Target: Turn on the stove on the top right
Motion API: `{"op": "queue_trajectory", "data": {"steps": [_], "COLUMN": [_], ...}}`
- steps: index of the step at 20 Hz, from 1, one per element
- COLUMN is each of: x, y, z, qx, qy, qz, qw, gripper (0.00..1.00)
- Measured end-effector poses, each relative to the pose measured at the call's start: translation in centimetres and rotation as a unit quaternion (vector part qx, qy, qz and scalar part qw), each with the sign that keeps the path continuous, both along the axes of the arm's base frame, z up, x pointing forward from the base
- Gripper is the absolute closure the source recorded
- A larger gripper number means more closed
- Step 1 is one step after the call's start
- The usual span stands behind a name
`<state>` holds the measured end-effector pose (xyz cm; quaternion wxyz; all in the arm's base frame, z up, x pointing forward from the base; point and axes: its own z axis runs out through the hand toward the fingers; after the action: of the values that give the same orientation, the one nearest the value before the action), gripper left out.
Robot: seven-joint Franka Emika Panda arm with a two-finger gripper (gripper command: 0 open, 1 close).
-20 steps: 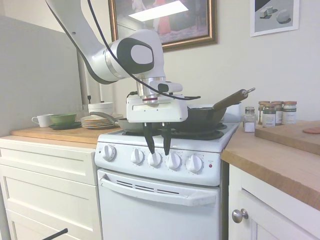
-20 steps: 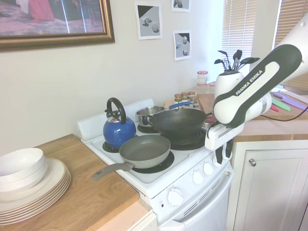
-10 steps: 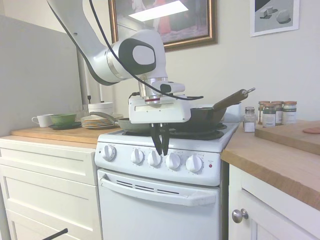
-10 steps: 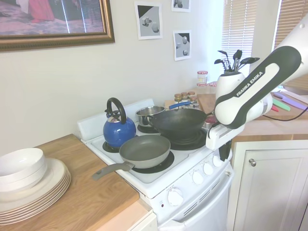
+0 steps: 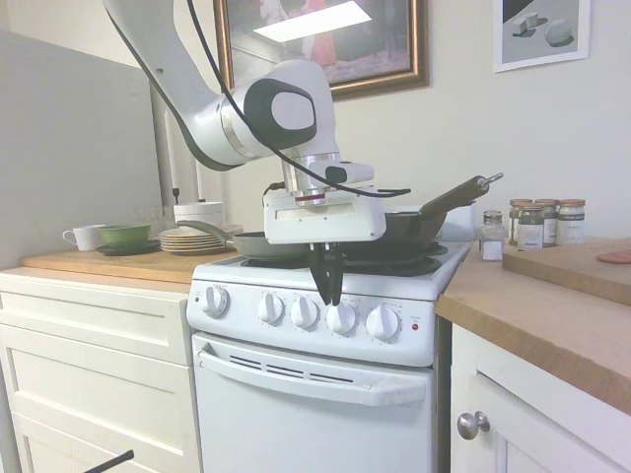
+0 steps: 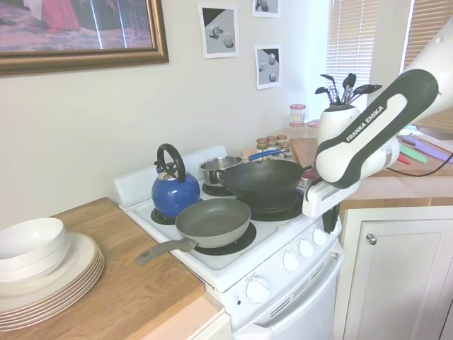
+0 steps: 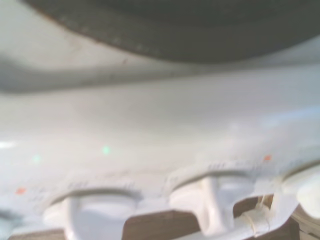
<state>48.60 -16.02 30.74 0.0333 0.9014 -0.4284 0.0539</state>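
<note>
Since the earlier frames, we see the gripper (image 5: 329,296) shifted rightward along the knob row, from above the third knob toward the fourth; its fingers, spread apart a second ago, now stand pressed together with no gap between them. The closed fingertips hang just above the fourth knob (image 5: 341,317), counted from the left in the first exterior view, and grip nothing that we can make out.

Nearest to us in that view lies the right-hand counter; the white oven-door handle (image 5: 312,376) runs across the front of the stove (image 5: 296,414). Above it sits the control panel with five round white knobs and, at its right end, a small red indicator light (image 5: 415,326). In the wrist view we see two of these knobs from close by, blurred, with a dark burner rim beyond them.

On the cooktop, the second exterior view shows a grey frying pan (image 6: 213,221) on the front burner nearest the plates, a black wok (image 6: 262,181) beside it, a blue kettle (image 6: 175,191) behind the pan, and a small steel pot (image 6: 219,168) behind the wok.

The stove stands between two white cabinets with wooden tops. On the left top we note a stack of plates (image 5: 190,239), a green bowl (image 5: 124,236) and a white cup (image 5: 85,236); on the right top, a group of spice jars (image 5: 533,225) near the wall.

Farthest back, a framed painting (image 5: 322,42) hangs on the wall above the stove.
</note>
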Motion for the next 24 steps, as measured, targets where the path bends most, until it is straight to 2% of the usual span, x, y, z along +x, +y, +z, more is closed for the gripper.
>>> {"op": "queue_trajectory", "data": {"steps": [9,24], "x": [2.1,2.5], "y": [-0.5,1.6], "z": [-0.9,-1.8], "qx": [-0.004,-0.001], "qy": [0.001,0.011], "qz": [0.0,0.001], "qw": [1.0,0.9999], "gripper": [1.0,1.0]}}
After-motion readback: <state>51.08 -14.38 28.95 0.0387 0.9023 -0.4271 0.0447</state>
